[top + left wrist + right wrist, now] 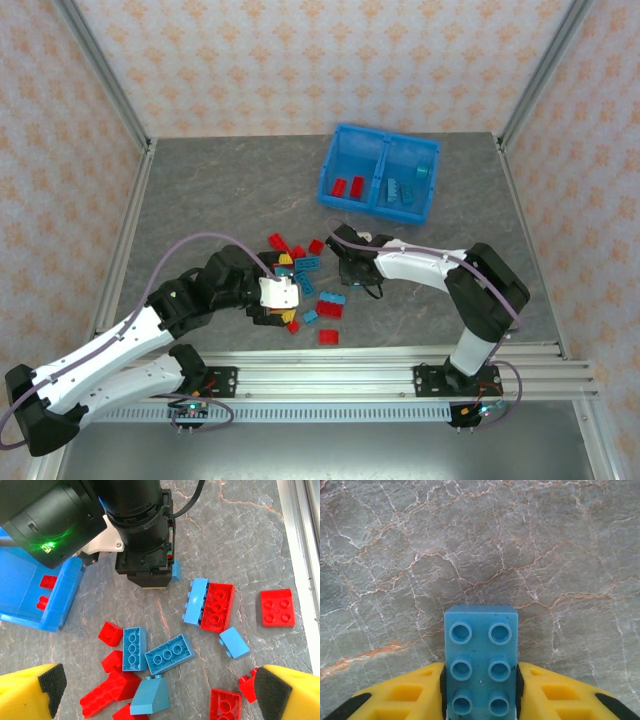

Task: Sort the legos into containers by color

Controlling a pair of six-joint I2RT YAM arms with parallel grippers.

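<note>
Red and light blue legos [305,265] lie scattered on the grey table between the two arms. My right gripper [481,692] is shut on a light blue six-stud lego [481,650], studs toward the camera, just above the bare table. In the top view the right gripper [350,268] hangs at the pile's right edge. My left gripper [157,695] is open wide over the pile, with a blue sloped lego [152,696] and two blue bricks [170,653] between its fingers [37,690]. The blue container stands at the back, red legos [347,187] in the left compartment, blue ones [405,188] in the right.
A blue and red pair [210,605], a red square brick [277,608] and a small blue brick [234,642] lie to the right of the pile. The aluminium rail [400,375] runs along the near edge. Frame posts and patterned walls close in the table.
</note>
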